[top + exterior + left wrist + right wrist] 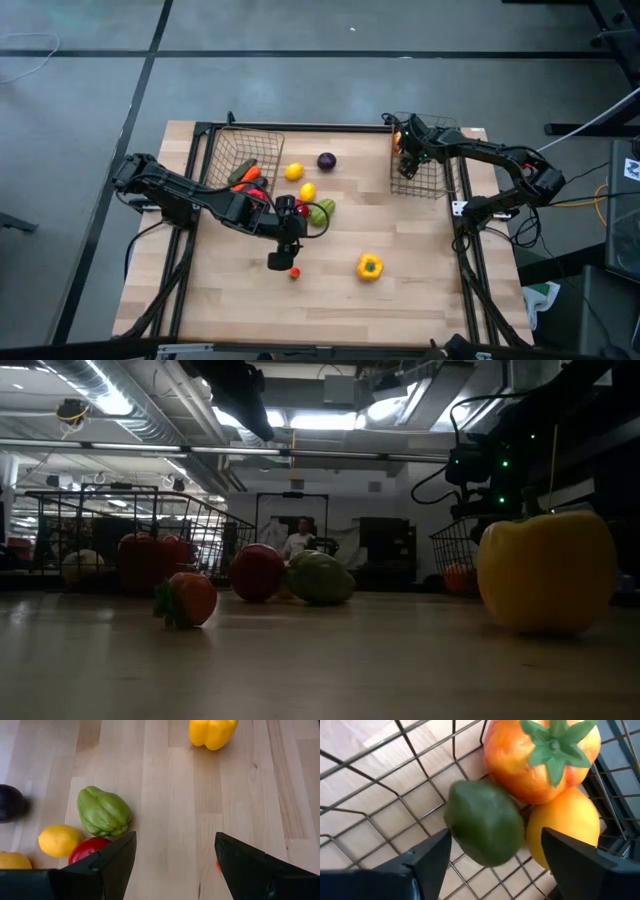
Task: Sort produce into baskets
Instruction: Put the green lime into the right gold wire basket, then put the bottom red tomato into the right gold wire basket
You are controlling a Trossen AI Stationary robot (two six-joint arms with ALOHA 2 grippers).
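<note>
Landmark: yellow bell pepper (369, 266), alone on the wooden table (420, 310).

Left gripper (281, 254), fingers spread and empty, hangs left of the pepper, above a tiny red strawberry (294, 272). Beyond it lie a green lumpy squash (103, 811), a lemon (59, 840) and a purple eggplant (326, 160).

Left dark wire-mesh basket (262, 140): red and green pieces, partly masked by the arm.

Right wire-mesh basket (440, 185): right gripper (495, 857) inside, fingers spread around a dark green avocado (485, 822), contact unclear; orange stemmed fruit (540, 757) and a cut-off yellow-orange piece (567, 830) beside it.

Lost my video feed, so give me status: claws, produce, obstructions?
Left claw open, raised over table near tiny strawberry. Right claw open over right basket, green piece just beneath. Yellow pepper loose. No obstructions seen.
</note>
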